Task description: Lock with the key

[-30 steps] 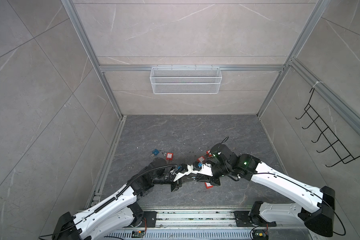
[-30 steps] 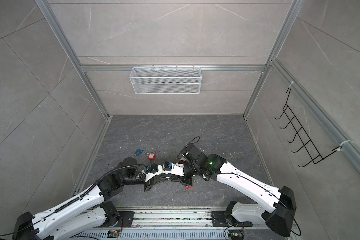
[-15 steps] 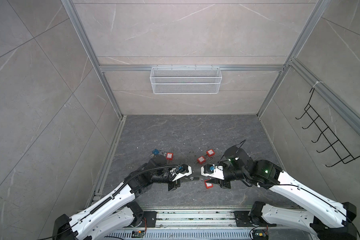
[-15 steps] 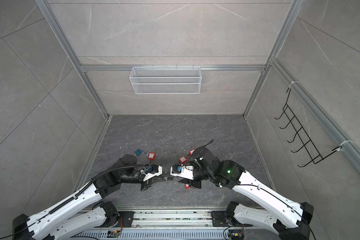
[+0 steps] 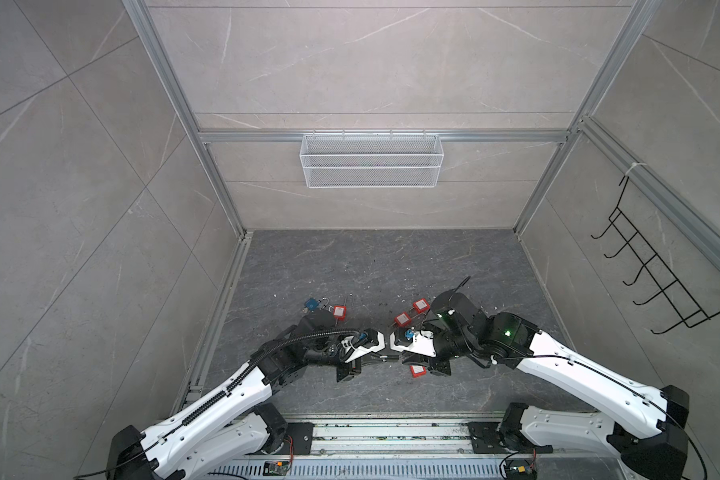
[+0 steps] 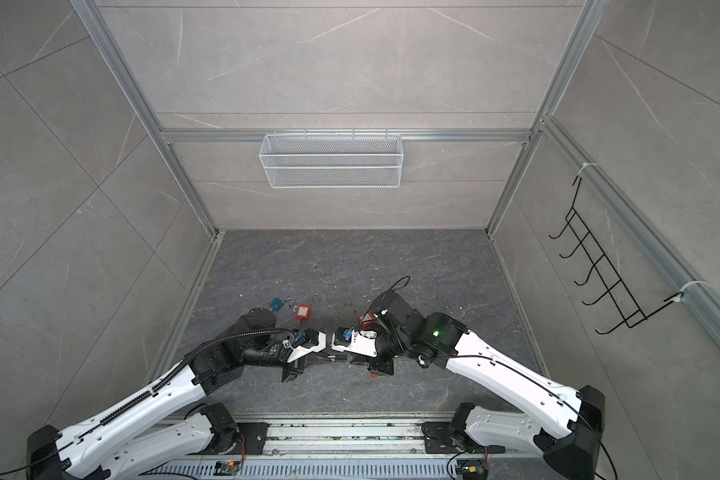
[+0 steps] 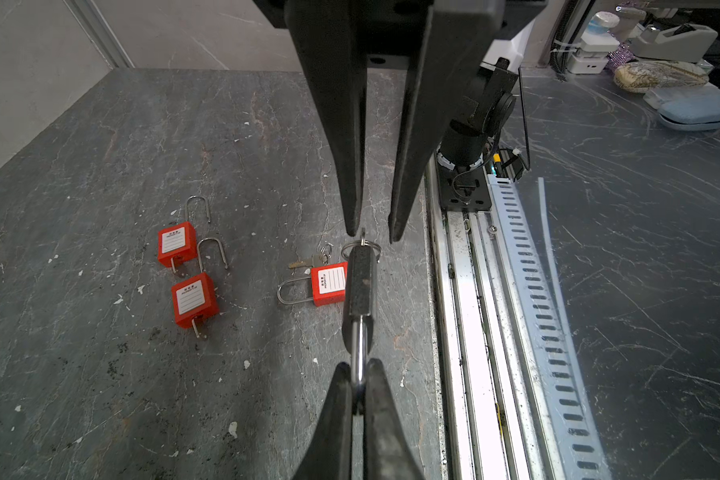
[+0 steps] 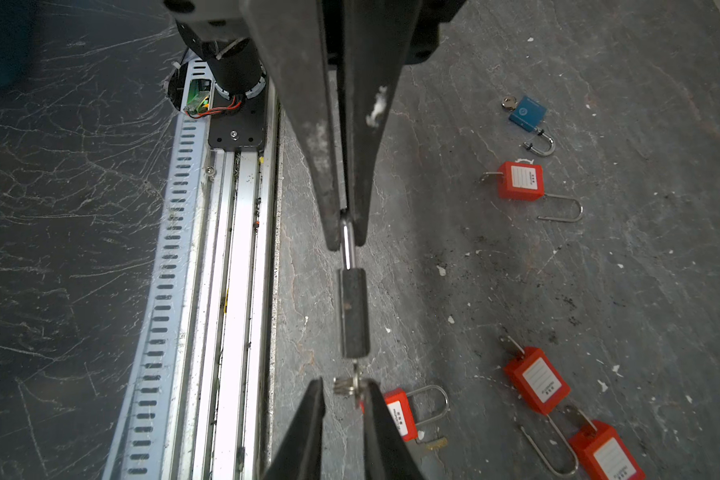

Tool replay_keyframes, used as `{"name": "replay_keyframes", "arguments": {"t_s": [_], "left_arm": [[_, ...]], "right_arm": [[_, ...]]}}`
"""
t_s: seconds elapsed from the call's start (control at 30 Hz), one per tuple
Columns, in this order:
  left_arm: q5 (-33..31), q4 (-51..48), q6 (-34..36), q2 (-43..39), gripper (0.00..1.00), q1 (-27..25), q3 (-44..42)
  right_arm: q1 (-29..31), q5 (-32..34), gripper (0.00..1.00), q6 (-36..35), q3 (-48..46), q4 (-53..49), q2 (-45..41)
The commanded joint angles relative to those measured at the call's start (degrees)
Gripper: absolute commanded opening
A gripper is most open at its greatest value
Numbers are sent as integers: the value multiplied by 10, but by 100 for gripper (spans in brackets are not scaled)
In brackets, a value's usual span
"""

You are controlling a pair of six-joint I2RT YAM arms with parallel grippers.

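Back together in both top views, low centre of frame: slightly further apart half a second ago, now nearly tip to tip for left tool (image 5: 381,357) and right tool (image 5: 400,358), jaws on the right narrower than before; reads as a fresh go at the turn. On to the left wrist view: left tool clamped tight on the shackle (image 7: 359,353) of the black padlock (image 7: 360,282), held clear of the bench (image 7: 100,374); opposite, right tool parted, straddling the key ring (image 7: 361,248) at the lock's base without touching. Over to the right wrist view: same story, key (image 8: 352,384) between spread fingers, not yet pinched. No obstruction in the gap; just beneath, a red padlock (image 8: 398,415); further off, more red ones and a blue padlock (image 8: 526,112).
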Motion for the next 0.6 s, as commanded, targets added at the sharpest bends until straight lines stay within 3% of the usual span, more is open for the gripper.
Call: {"name": "replay_keyframes", "arguments": {"t_s": [0.0, 0.33, 0.57], "left_arm": [[26, 17, 14, 0, 0, 1, 23], [29, 23, 13, -2, 0, 0, 19], [29, 21, 17, 1, 0, 0, 24]], "right_arm": [[2, 1, 20, 10, 4, 23, 4], [2, 13, 19, -3, 2, 11, 15], [1, 14, 7, -8, 2, -3, 23]]}}
